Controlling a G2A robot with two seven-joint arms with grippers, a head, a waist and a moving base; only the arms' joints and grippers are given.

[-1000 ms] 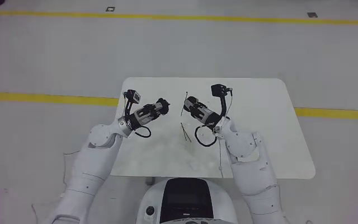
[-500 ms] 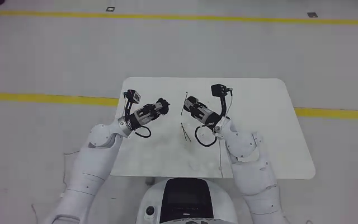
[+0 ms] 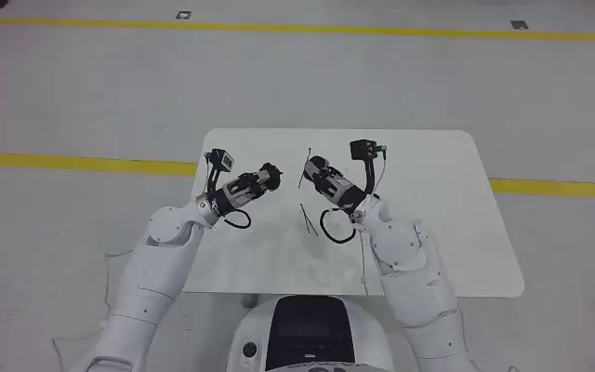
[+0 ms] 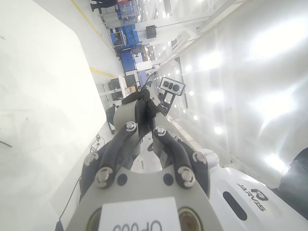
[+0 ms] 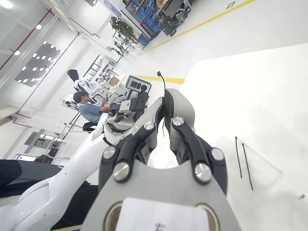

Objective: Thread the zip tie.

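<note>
Top view: R jaws sit at frame centre, closed on the zip tie (image 3: 308,156), held off the counter (image 3: 437,232). The tie's long axis runs approx up-down in frame, slightly tilted, w/ one end poking toward upper centre and the other below the jaws. L jaws are just left of it, apart from it, tips aimed right at the tie. Spare zip ties (image 3: 308,220) lie flat on the counter just below centre, near R arm, well clear of both jaws.

L wrist view: L jaws are closed tip to tip, a black thing pinched between them. Counter (image 4: 36,73) lies off to one side, bare there.

R wrist view: R jaws clamp the zip tie (image 5: 163,82) mid-strap. Head end sticks out past the tips, and the short tail hangs back betw the fingers toward the wrist. L arm is visible beyond the tips, close. Spare zip ties (image 5: 238,157) are side by side on the counter (image 5: 240,85).

Judgement: threading not begun, tie is straight, no loop. L jaws hold the black thing and are nearest. Prob they must stay shut on it while R jaws bring the tie to it; the tail is tucked on R's palm side, awkward to reach
</note>
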